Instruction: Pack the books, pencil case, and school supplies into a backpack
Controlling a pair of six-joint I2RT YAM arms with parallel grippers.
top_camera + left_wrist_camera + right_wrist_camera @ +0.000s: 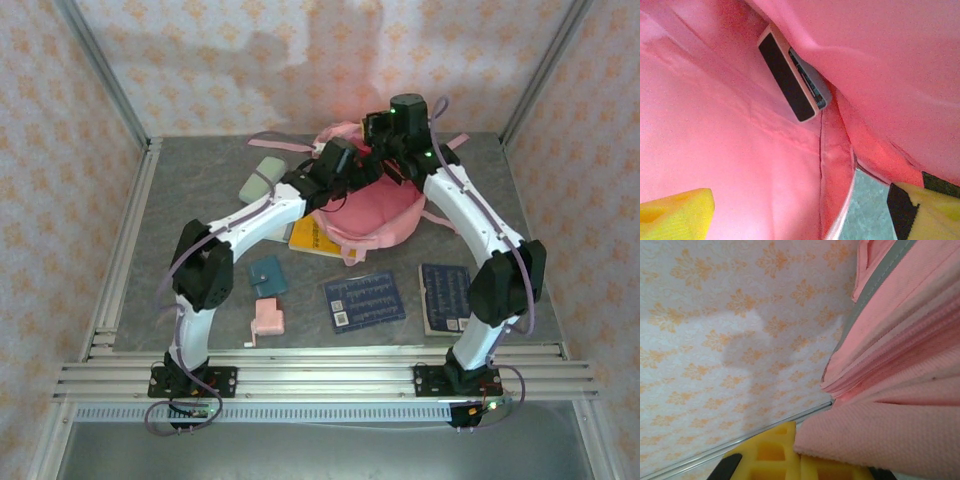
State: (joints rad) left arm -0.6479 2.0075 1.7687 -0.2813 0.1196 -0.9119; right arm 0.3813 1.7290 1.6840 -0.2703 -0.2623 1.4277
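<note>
The pink backpack (372,218) lies mid-table with its mouth toward the front. My left gripper (348,166) reaches into that mouth. In the left wrist view its yellow fingers (675,212) stand wide apart, open (800,220), with only pink lining (730,150) between them. A white-and-teal stapler (792,77) with a black face rests deeper inside. My right gripper (388,150) is shut on the backpack's upper edge (880,435), holding it up. A yellow book (312,238) pokes out from under the backpack. Two navy books (365,298) (445,297) lie in front. The sage-green pencil case (262,178) lies at the back left.
A teal square case (268,275) and a small pink gadget (267,320) lie by the left arm's elbow. Patterned walls close in the grey table (200,200) on three sides. A pink strap (280,143) trails behind the backpack.
</note>
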